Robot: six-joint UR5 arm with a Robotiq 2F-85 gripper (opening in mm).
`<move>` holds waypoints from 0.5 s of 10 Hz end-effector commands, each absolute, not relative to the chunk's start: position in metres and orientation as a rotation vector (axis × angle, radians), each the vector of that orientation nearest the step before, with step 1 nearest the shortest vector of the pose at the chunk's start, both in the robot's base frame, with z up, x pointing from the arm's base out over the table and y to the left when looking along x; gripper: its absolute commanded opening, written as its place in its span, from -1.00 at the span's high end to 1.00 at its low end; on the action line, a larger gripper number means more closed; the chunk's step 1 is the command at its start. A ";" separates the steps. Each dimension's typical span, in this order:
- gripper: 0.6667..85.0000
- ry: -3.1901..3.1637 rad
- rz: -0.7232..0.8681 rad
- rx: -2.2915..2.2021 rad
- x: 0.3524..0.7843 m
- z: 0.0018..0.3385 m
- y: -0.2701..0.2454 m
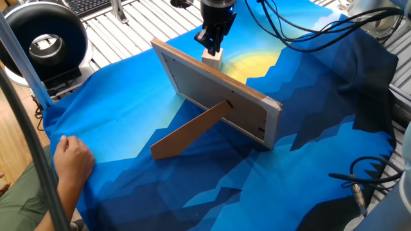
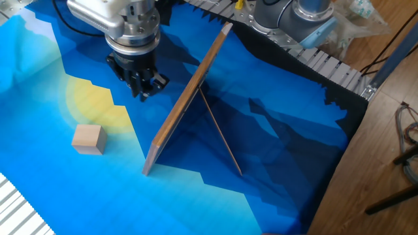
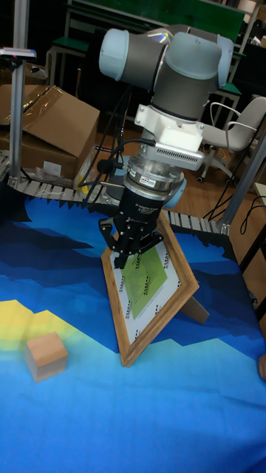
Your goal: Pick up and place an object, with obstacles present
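The object, a small pale wooden block (image 2: pixel 88 139), rests on the blue and yellow cloth, well apart from my gripper (image 2: pixel 145 89). That gripper hangs above the cloth with its fingers drawn together and nothing between them. In one fixed view the gripper (image 1: pixel 212 45) shows just above the block (image 1: pixel 212 59), behind the obstacle. The obstacle is a standing picture frame (image 1: pixel 218 96) with a grey back and a brown easel leg (image 1: pixel 189 131). In the tall fixed view the gripper (image 3: pixel 127 256) hangs in front of the frame (image 3: pixel 151 295), and the block (image 3: pixel 46 355) lies at lower left.
A person's hand (image 1: pixel 72 160) rests on the cloth's near left edge. A black round device (image 1: pixel 45 38) stands at the back left. Cables (image 1: pixel 308 32) trail over the right side. A second arm's base (image 2: pixel 307 16) stands beyond the frame.
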State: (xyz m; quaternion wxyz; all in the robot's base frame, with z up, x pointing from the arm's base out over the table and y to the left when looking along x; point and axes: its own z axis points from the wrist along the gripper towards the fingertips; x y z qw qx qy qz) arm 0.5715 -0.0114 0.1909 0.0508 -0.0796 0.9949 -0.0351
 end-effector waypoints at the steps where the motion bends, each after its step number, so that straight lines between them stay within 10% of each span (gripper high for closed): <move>1: 0.98 3.030 -0.086 -0.207 0.569 0.195 0.002; 5: 0.98 3.010 -0.099 -0.209 0.564 0.193 0.007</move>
